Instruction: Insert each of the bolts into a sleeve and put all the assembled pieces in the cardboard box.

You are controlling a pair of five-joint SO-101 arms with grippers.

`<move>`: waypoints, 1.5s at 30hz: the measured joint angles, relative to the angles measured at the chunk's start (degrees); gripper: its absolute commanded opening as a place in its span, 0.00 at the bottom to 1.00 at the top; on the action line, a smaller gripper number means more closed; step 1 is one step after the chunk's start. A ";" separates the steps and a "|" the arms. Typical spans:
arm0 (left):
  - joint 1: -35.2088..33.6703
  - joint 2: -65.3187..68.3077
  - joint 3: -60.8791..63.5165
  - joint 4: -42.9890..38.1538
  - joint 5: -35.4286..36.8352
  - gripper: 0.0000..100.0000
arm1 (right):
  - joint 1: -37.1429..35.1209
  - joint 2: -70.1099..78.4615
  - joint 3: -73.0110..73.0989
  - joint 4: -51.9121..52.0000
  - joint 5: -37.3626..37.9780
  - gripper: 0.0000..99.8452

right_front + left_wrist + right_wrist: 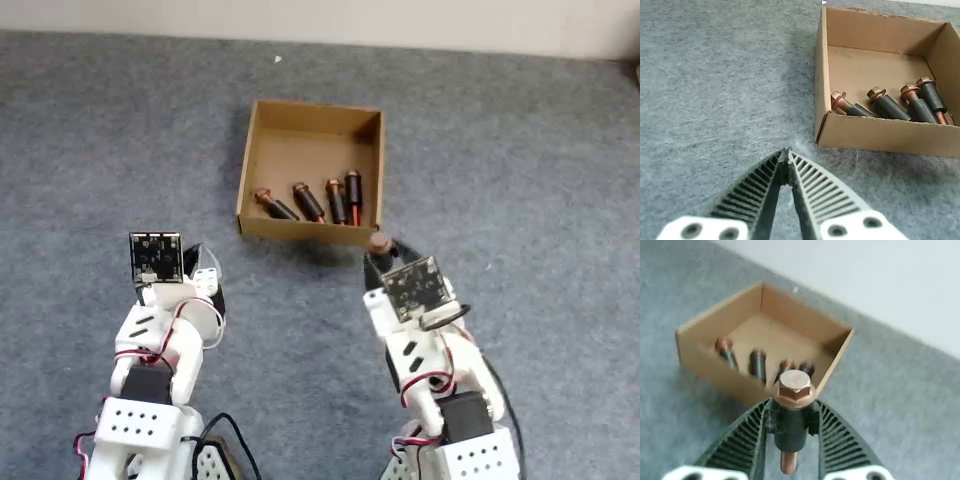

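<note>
The cardboard box [248, 170] stands on the grey carpet ahead of both arms, with several copper bolts in black sleeves [308, 202] lying along its near wall. My right gripper [790, 415] is shut on one more assembled bolt and sleeve [792, 410], held upright, copper head up, just outside the box's near right corner [378, 241]. My left gripper [786, 155] is shut with nothing in it, low over the carpet short of the box's [821, 75] near left corner. The assembled pieces [885, 105] show inside.
Grey carpet [120, 130] spreads all around the box. A pale wall [890, 285] rises behind the carpet's far edge. Both arm bases sit at the near edge of the high view.
</note>
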 measured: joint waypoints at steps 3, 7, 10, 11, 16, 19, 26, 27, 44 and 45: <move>0.00 0.00 0.00 0.00 0.00 0.03 | 0.00 11.87 -7.03 -4.31 0.00 0.01; 0.00 0.00 0.00 0.00 -0.09 0.03 | 0.00 30.86 -16.53 -10.64 0.00 0.01; 0.00 0.00 0.00 0.00 -0.09 0.03 | 0.00 44.40 -22.86 -15.12 0.00 0.01; 0.00 0.00 0.00 0.00 -0.09 0.03 | 0.00 48.62 -24.79 -16.35 0.00 0.01; 0.00 0.00 0.00 0.00 -0.09 0.03 | 0.00 65.85 -33.32 -20.22 0.00 0.01; 0.00 0.00 0.00 0.00 -0.09 0.03 | 0.00 73.93 -38.07 -20.40 0.00 0.01; 0.00 0.00 0.00 0.00 -0.09 0.03 | 0.00 86.42 -44.40 -20.75 0.00 0.14; 0.00 0.00 0.00 0.00 -0.09 0.03 | 0.00 86.86 -44.48 -20.75 0.00 0.14; 0.00 0.00 0.00 0.00 -0.09 0.03 | 0.00 66.29 -32.97 -19.08 0.00 0.01; 0.00 0.00 0.00 0.00 -0.09 0.03 | 0.00 64.00 -30.77 -19.08 0.00 0.01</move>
